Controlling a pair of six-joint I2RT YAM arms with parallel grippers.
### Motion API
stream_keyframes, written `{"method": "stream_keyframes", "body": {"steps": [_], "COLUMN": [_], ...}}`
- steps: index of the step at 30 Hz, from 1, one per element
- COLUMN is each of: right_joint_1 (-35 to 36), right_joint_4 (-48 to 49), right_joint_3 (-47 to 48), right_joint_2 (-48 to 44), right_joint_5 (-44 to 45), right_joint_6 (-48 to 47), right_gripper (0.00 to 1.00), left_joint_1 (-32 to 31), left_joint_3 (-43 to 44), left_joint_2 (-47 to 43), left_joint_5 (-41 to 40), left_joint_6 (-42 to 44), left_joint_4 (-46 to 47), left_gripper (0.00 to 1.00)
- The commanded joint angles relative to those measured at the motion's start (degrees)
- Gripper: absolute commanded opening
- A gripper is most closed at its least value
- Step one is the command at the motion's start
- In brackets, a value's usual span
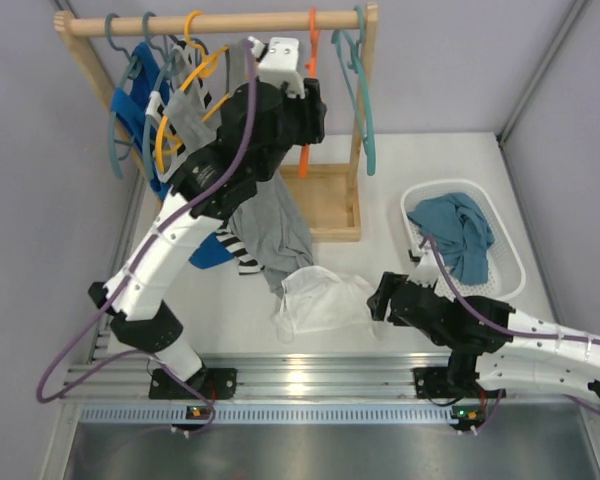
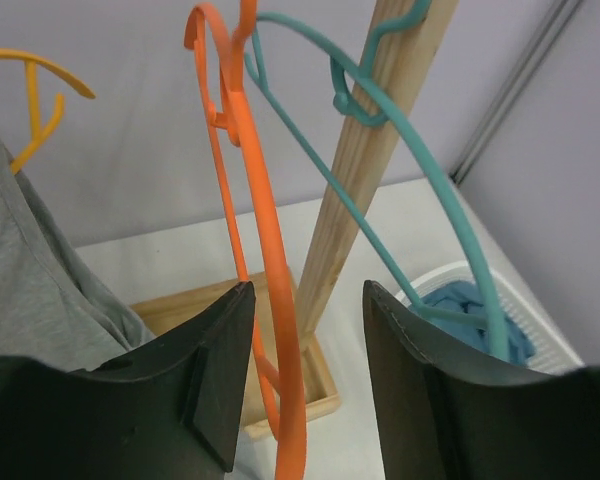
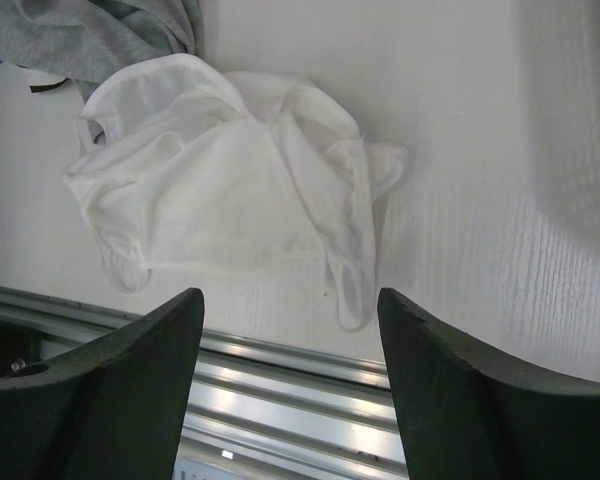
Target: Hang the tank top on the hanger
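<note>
Hanging on the wooden garment rail: a yellow-orange plastic hanger towards the left, the slim bright orange plastic hanger right of the middle, teal hangers at the right end.
Left gripper: raised at the rail, jaws spread wide; the orange hanger's arm runs down between the two black fingers, and contact cannot be judged.
Large grey tank top: hanging from the yellow-orange hanger, its lower end just behind the white one.
Thin white tank top: bunched on the table near its front edge, between the two arms.
Right gripper: low over the table, jaws released and holding nothing; the white top lies just ahead of the fingertips, one strap loop nearest the gap.
White plastic basket: far right, holding a teal-blue garment.
</note>
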Motion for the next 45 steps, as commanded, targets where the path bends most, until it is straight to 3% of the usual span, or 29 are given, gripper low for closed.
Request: {"method": "stream_keyframes", "body": {"steps": [1, 11, 35, 40, 45], "right_joint_1": [0.80, 0.80, 0.80, 0.80, 0.80], "right_joint_4": [-1.34, -1.78, -0.20, -0.20, -0.20], "right_joint_3": [2.01, -0.36, -1.94, -2.12, -2.38], "right_joint_2": [-1.52, -4.51, -4.24, -4.24, -4.33], "right_joint_5": [0.47, -0.24, -1.38, -1.38, -1.64], "right_joint_6": [-0.01, 1.39, 1.48, 1.57, 1.65], "right_gripper": [0.70, 0.70, 0.70, 0.69, 0.68], "left_joint_1": [0.46, 0.55, 0.46, 0.46, 0.46], "left_joint_3": [9.91, 11.01, 3.62, 2.22, 1.51], "left_joint_2": [4.89, 10.27, 8.87, 8.34, 7.63], "left_joint_5": [-5.68, -7.70, -12.27, -12.89, -14.12], "left_joint_6": [5.81, 9.59, 10.03, 10.91, 11.70], "left_joint_4": [-3.97, -5.21, -6.18, -4.51, -2.49], "left_gripper": [0.53, 0.53, 0.44, 0.29, 0.00]}}
